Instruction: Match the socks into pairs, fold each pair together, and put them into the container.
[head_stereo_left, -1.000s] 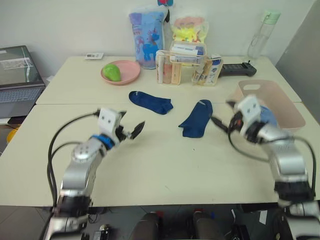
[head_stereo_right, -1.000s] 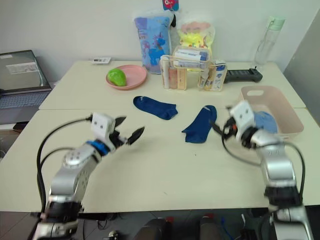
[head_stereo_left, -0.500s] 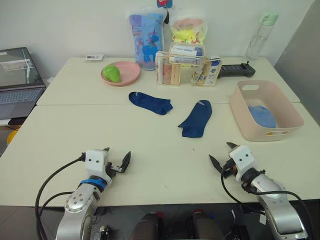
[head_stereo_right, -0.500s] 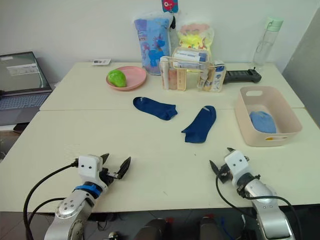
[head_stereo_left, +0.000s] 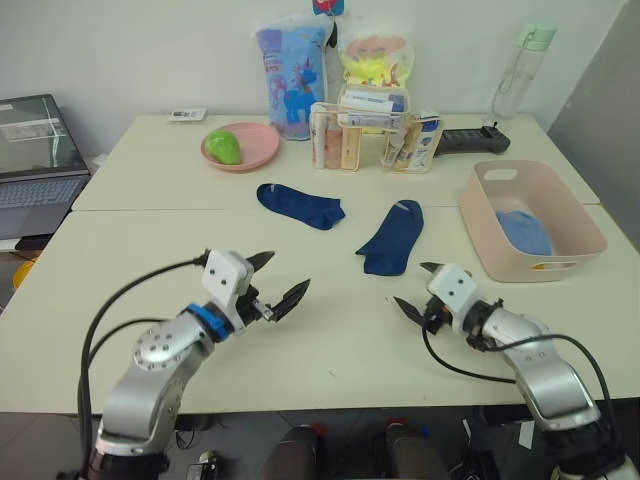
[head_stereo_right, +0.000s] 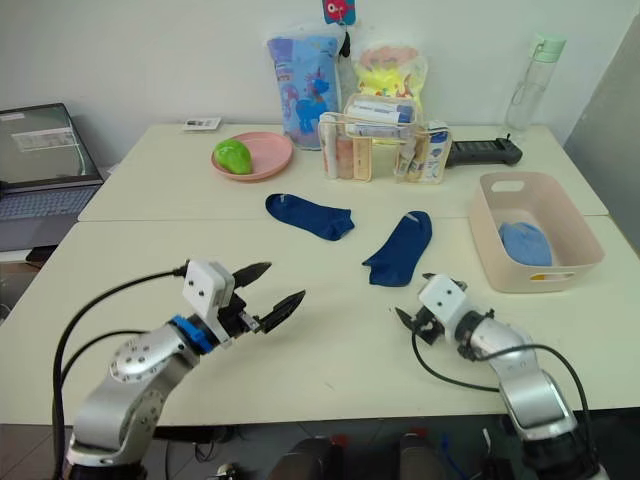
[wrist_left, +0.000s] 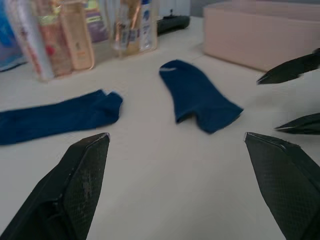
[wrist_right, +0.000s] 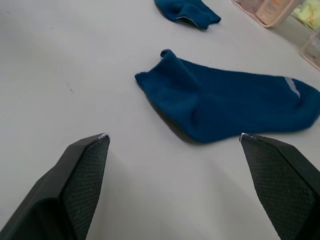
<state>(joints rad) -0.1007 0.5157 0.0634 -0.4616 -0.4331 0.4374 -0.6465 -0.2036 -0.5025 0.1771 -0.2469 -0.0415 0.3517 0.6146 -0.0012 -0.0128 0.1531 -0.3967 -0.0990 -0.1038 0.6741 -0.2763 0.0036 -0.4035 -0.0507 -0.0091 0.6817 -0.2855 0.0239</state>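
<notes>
Beyond the right gripper (head_stereo_left: 412, 289), off to its right, the pink container (head_stereo_left: 575, 246) already holds a folded light blue pair (head_stereo_left: 523, 232); judged from that, the navy pair is left. One navy sock (head_stereo_left: 392, 238) lies just ahead of this gripper, the other navy sock (head_stereo_left: 301, 204) further off toward the left gripper (head_stereo_left: 277, 282). Both grippers hover spread wide over the desk (head_stereo_left: 340, 340), holding nothing.

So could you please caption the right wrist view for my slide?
Open right gripper faces a navy sock lying flat on the table.
</notes>
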